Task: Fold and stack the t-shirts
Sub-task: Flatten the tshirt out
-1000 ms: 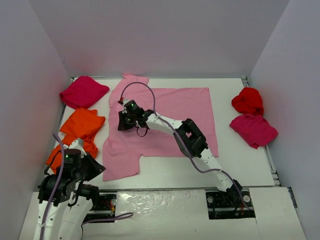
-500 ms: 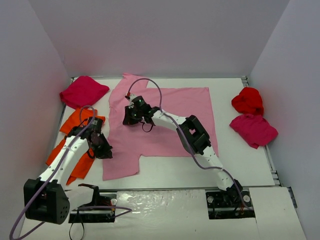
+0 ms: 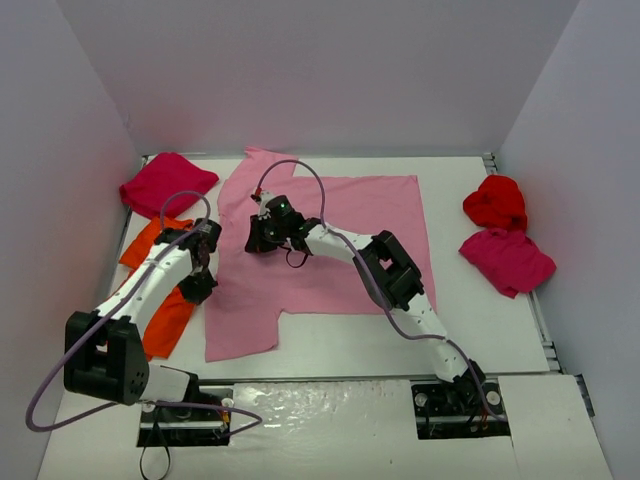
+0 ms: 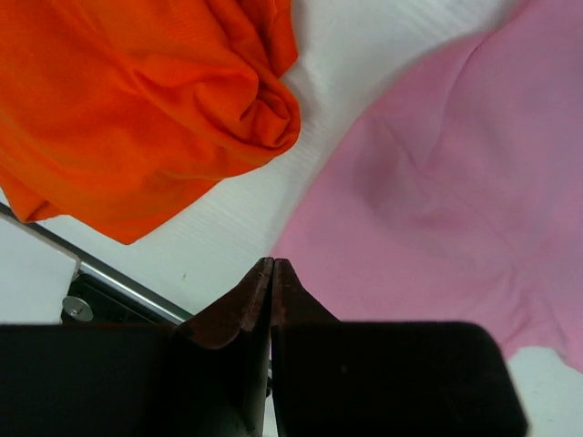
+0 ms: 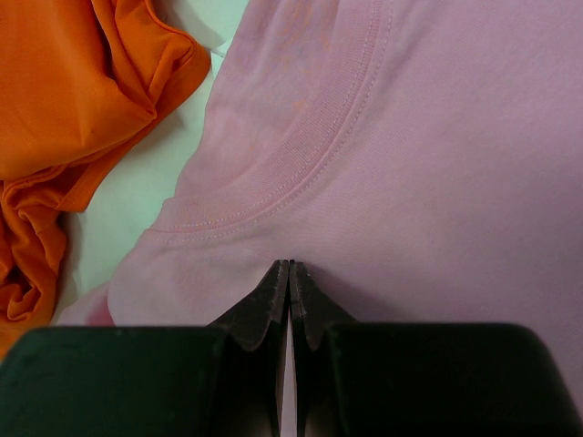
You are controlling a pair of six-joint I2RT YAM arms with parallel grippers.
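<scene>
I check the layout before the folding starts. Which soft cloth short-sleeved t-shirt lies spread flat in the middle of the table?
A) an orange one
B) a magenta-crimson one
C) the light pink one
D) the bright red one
C: the light pink cloth t-shirt alone lies spread flat in the middle.

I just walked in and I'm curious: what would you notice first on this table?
A big light pink t-shirt lies spread flat in the middle of the table, with the shut right gripper near its collar. Crumpled orange t-shirts sit at the left edge, beside the shut left gripper, and a bright red t-shirt is bunched at the far right.
</scene>
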